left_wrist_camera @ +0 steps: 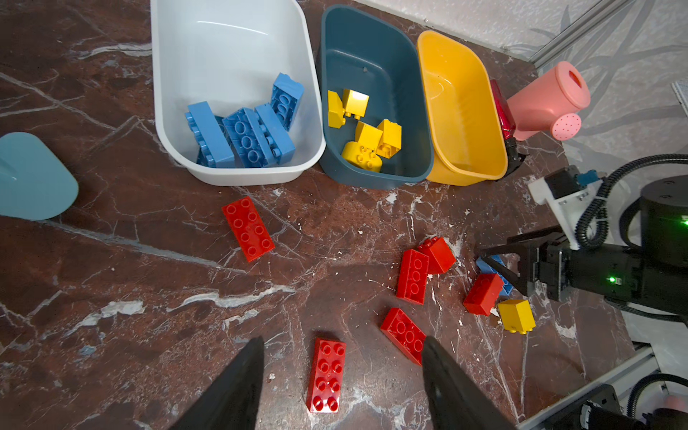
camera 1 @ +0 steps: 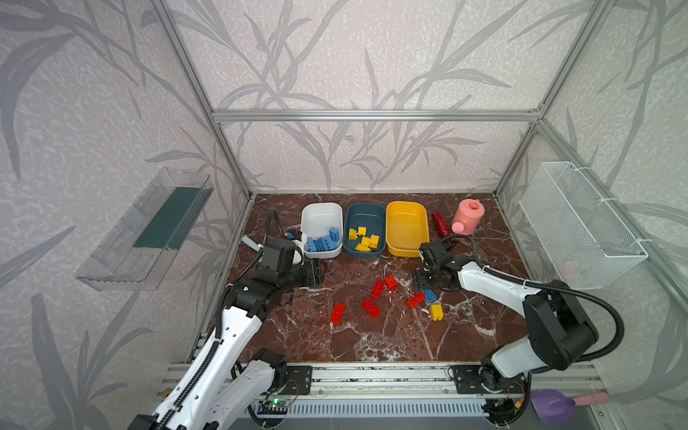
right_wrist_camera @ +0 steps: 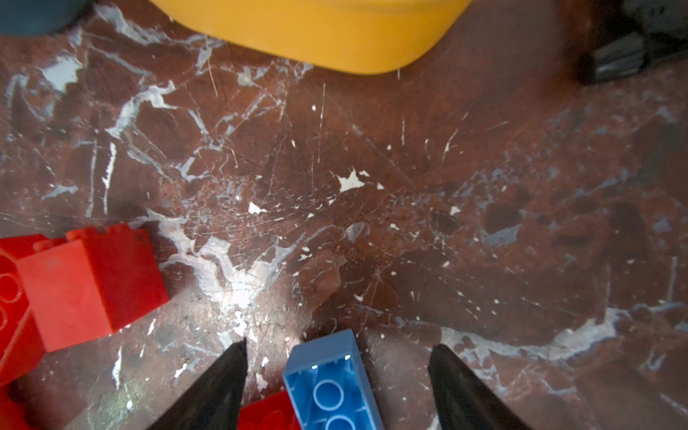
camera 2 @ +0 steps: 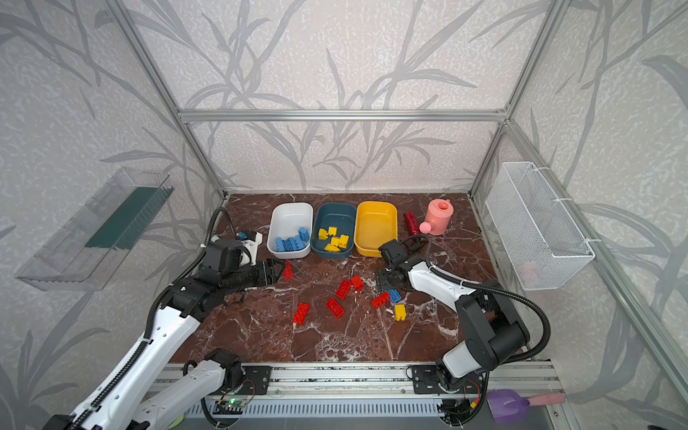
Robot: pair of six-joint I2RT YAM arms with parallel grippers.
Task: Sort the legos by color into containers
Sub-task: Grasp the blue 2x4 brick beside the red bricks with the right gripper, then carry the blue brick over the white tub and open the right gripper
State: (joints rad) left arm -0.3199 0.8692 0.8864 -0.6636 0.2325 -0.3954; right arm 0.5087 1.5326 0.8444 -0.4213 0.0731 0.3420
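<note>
**brickfan:** Going left to right, our left gripper [left_wrist_camera: 342,340] hangs above the table [camera 1: 372,342] with its fingers spread wide and nothing between them. In a top view one red brick [camera 2: 287,270] lies flat just beside its tip.

**tubwatcher:** Yep, we see that too. Next comes the row of tubs along the back, side by side. The white tub [camera 1: 321,217] has a pile of blue bricks [camera 1: 323,242] in it. The teal tub [camera 1: 365,216] holds the yellow bricks [camera 1: 364,238], and the yellow tub [camera 1: 405,227] shows only its bare bottom.

**brickfan:** And the loose stuff?

**tubwatcher:** In front of the tubs we count five more red bricks [camera 1: 370,308] scattered mid-table. Right of those, our right gripper [right_wrist_camera: 340,343] sits low over the table. A blue brick [right_wrist_camera: 331,387] lies between its parted fingers, with a gap on each side, so it isn't pinched. That brick lies hollow side up and touches one of the reds. A lone yellow brick [camera 1: 436,312] sits on the table just beside that pair, toward the front edge.
</note>
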